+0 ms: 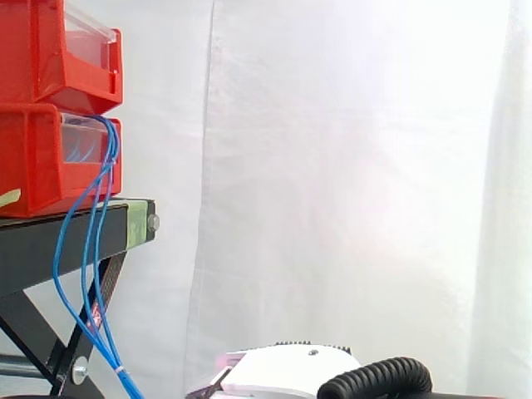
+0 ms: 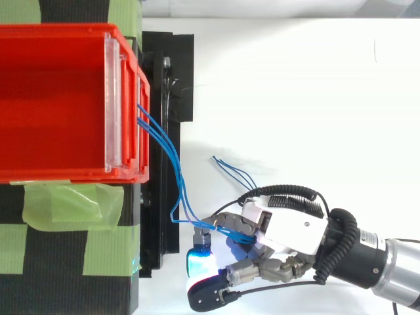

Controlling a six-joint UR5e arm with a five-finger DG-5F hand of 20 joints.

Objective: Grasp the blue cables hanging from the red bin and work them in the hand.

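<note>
While looking level from side: seeing blue cables spilling from lower red bin, drooping past black stand toward bottom edge; catching white back of hand low, right of them. Looking down from top: finding fingers curling round blue cables, clasping bundle beside stand; noting loose ends poking out above hand.

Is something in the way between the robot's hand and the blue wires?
No, nothing visible is in the way. The blue cables hang down from the red bin and run straight into the hand, whose fingers curl round them.
</note>
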